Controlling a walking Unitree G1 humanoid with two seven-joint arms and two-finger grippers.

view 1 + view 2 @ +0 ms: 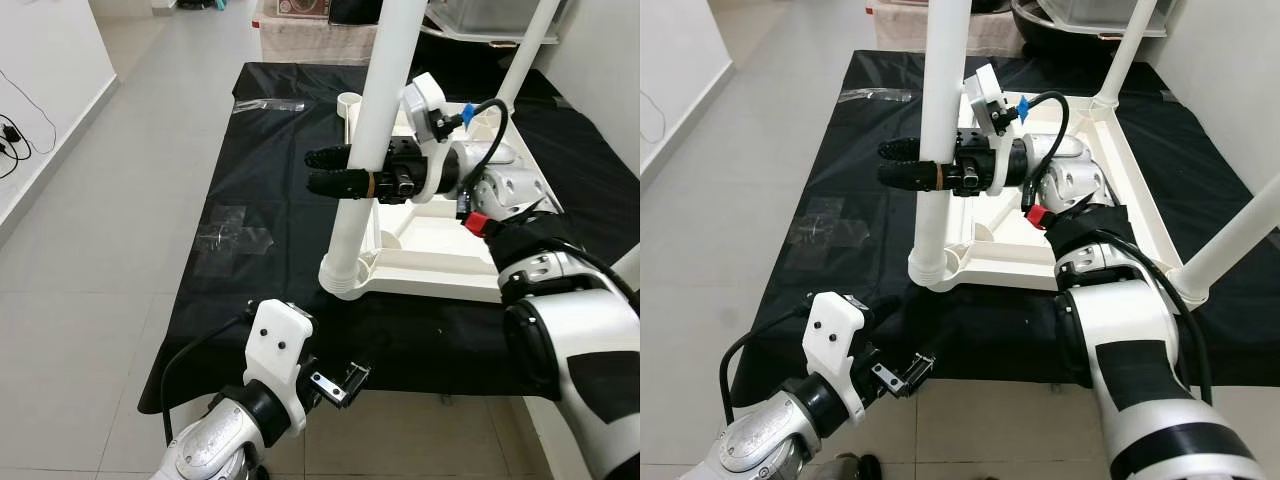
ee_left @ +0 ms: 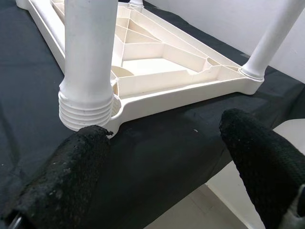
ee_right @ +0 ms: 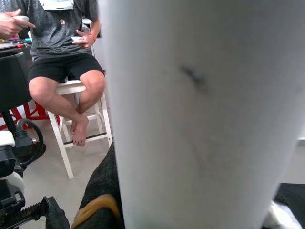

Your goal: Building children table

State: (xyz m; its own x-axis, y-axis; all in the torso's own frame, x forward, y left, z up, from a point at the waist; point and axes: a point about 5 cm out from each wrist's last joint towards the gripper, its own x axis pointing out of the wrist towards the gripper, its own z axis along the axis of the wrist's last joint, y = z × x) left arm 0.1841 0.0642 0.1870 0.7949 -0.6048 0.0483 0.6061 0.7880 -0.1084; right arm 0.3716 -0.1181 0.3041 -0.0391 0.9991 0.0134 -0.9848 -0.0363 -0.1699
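Right gripper [image 1: 325,172] clamped on upright table leg [image 1: 378,120]; hollow plastic, light, stiff, slick; grip mid-shaft; left gripper [image 2: 162,157] spread, idle.

Pale grey floor tiles [image 1: 120,200] run up to a white wall [image 1: 45,70] on the left, where black cables [image 1: 18,135] hang. A black cloth [image 1: 270,170] covers the table top. In the right wrist view a person [image 3: 62,52] sits on a white stool [image 3: 78,114], feet bare.
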